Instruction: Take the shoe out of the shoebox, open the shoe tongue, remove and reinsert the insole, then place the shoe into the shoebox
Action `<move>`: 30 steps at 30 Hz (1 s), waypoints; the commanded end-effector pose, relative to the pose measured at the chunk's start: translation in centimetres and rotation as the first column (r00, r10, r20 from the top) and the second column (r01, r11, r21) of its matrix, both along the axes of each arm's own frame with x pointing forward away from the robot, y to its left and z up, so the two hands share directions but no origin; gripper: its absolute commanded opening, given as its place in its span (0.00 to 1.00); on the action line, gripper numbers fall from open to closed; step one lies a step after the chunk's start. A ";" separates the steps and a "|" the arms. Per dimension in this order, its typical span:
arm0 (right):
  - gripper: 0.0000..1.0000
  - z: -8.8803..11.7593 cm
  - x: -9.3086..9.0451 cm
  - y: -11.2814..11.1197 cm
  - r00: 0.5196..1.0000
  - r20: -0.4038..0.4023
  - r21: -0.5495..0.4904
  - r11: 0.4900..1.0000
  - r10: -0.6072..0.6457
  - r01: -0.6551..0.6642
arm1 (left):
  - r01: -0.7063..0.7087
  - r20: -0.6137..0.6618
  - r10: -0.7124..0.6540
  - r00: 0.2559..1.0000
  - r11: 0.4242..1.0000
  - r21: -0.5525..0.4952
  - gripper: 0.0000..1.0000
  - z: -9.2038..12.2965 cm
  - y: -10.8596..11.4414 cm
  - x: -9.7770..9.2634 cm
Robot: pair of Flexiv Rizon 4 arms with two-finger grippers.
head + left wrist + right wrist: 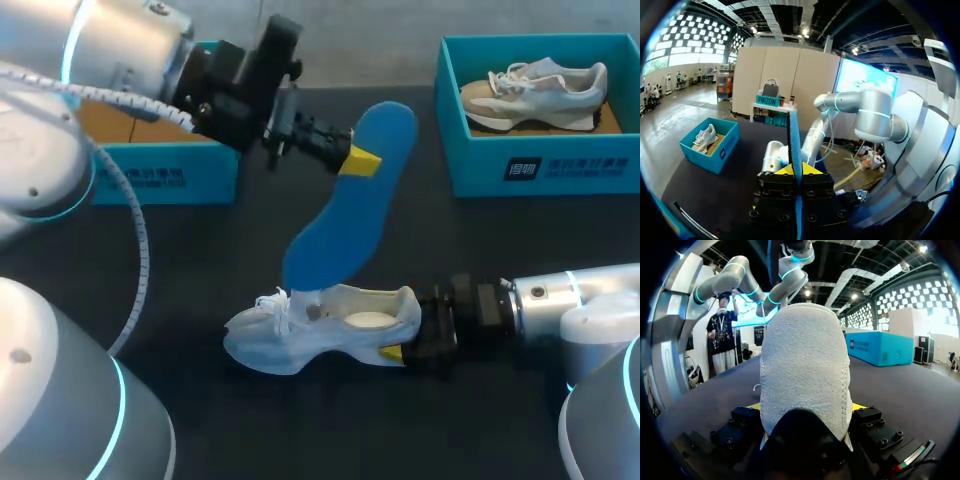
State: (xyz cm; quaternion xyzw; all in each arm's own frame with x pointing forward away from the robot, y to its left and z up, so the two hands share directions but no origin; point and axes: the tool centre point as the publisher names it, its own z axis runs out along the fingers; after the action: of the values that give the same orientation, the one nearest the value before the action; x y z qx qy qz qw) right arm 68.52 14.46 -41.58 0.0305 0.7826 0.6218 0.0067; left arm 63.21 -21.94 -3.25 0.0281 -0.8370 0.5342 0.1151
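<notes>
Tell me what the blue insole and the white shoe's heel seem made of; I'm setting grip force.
The flat blue insole, pinched by the left fingers, looks like matte foam, perhaps fabric-faced: thin edge, even colour, no shine. The white shoe's heel looks like napped textile or suede, by its fuzzy, towel-like grain.

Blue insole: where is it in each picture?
Head view: the blue insole stands in the middle, pinched by the left gripper, its lower end at the white shoe.
Left wrist view: edge-on, a thin blue strip between the gripper's fingers.
Right wrist view: not clearly seen; the shoe's heel fills it.
Landmark: the right arm holding the shoe, also in the left wrist view.
</notes>
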 end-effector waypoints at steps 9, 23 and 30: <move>0.00 0.1 -0.1 0.1 1.000 0.001 -0.003 1.000 -0.003 0.003 | -0.049 0.013 0.050 0.999 0.998 -0.049 0.00 -0.2 1.3 -1.5; 0.00 0.1 -0.1 0.1 1.000 0.001 -0.003 1.000 -0.003 0.003 | -0.043 -0.115 0.017 0.993 0.973 -0.225 0.00 1.6 1.6 -2.6; 0.00 0.1 -0.1 0.1 1.000 0.001 -0.003 1.000 -0.003 0.003 | -0.030 -0.253 -0.051 0.966 0.952 -0.304 0.00 4.5 2.7 -3.6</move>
State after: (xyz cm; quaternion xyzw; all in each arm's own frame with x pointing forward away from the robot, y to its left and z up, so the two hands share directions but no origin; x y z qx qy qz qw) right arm 68.53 14.46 -41.58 0.0305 0.7826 0.6218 0.0068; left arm 59.87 -19.99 1.38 0.0723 -0.7283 0.6426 0.2265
